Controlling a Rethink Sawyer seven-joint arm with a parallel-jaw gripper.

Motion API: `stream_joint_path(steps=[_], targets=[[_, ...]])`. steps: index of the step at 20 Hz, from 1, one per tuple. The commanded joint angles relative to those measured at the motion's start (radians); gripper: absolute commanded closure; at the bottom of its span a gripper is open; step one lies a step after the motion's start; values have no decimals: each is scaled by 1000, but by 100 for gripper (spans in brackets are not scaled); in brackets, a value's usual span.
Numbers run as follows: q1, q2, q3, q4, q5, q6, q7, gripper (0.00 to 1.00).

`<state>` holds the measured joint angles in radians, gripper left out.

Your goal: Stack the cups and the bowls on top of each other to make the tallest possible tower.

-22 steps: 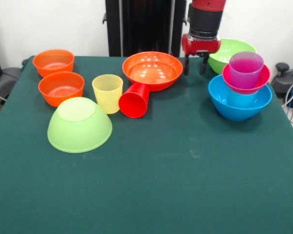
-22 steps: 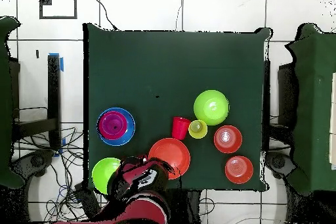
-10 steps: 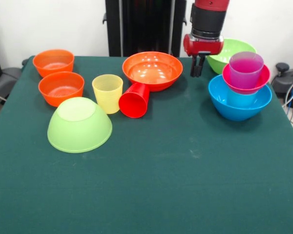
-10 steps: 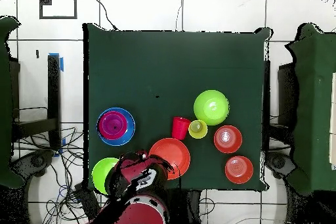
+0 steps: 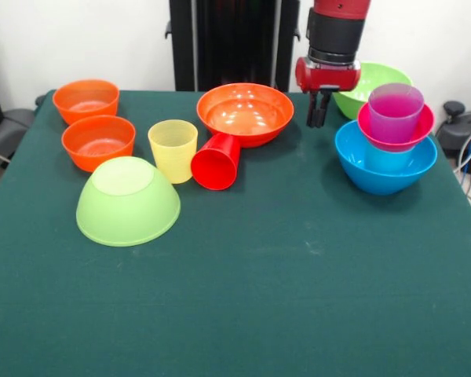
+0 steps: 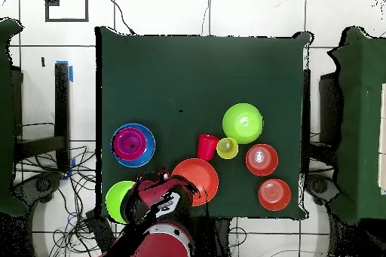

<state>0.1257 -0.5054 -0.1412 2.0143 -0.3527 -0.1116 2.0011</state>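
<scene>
**Claw pressed together between bowls**

Since a second ago, the once-spread claw (image 5: 318,118) has pinched together, empty. To its left sits the wide glossy orange plastic bowl (image 5: 245,112); to its right, the large lime green bowl (image 5: 369,82).

Purple cup (image 5: 394,111) in magenta bowl (image 5: 396,130) on light blue cup (image 5: 388,159) in blue bowl (image 5: 385,168) near tabletop's right edge, red cup (image 5: 217,162) lying tipped beside upright yellow cup (image 5: 173,150), one lime bowl (image 5: 128,201) inverted

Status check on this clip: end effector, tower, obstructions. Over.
End effector shut, empty, hanging between wide orange bowl and blue bowl. Tower: blue bowl, magenta bowl, purple cup. Red cup on its side.
</scene>
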Motion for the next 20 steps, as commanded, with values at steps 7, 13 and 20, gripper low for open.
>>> stream_joint_path(steps=[7, 13, 20], targets=[[-19, 28, 59, -88, 32, 86, 88, 100], [13, 26, 28, -87, 41, 62, 101, 100], [2, 44, 34, -93, 42, 49, 105, 100]])
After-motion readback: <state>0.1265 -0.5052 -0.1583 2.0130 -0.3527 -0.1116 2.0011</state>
